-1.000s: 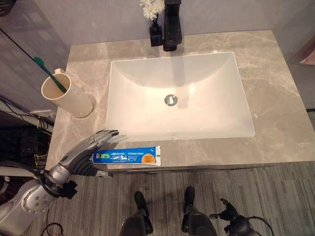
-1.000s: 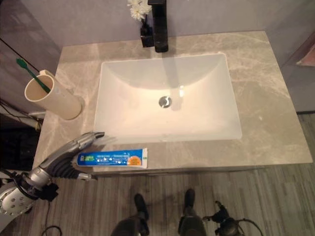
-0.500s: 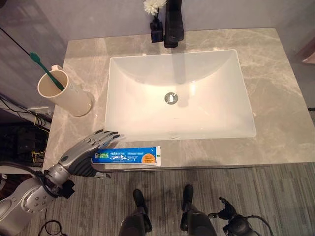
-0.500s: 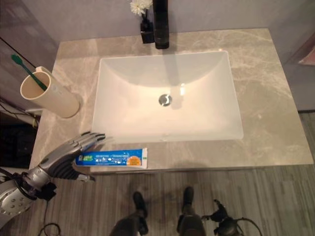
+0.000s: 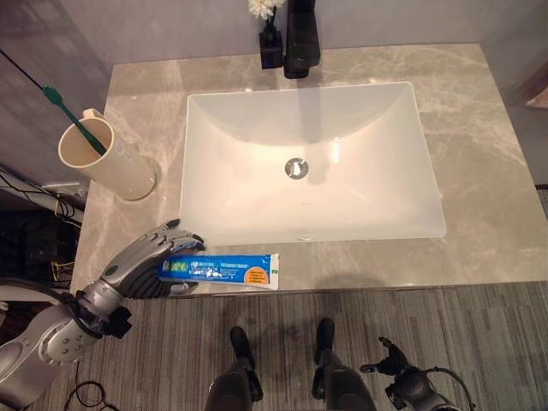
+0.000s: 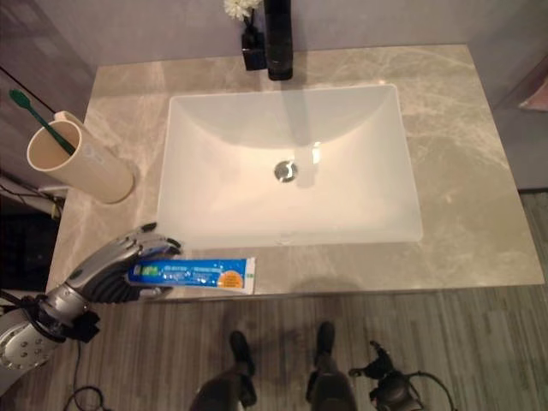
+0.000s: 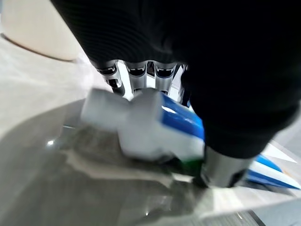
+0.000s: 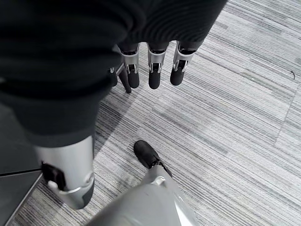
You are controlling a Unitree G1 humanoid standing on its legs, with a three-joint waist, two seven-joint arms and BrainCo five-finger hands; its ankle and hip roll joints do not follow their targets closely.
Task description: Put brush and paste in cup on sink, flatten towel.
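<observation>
1. Grey marble countertop (image 5: 479, 154) spans the left eye view around a white rectangular basin (image 5: 308, 163), with a black faucet (image 5: 300, 38) at the upper centre. A cream plastic cup (image 5: 103, 163) at the left holds a green toothbrush (image 5: 73, 116).
2. At the lower left of the right eye view, the left hand (image 6: 116, 270) has its fingers curled over the cap end of a blue toothpaste tube (image 6: 193, 275) lying along the counter's front edge.
3. Left wrist view: fingers (image 7: 136, 77) above and thumb (image 7: 223, 165) below are closing around the tube's white cap end.
4. Right wrist view: the right hand (image 8: 150, 66) hangs over striped grey floor (image 8: 235, 103), fingers relaxed and empty.
</observation>
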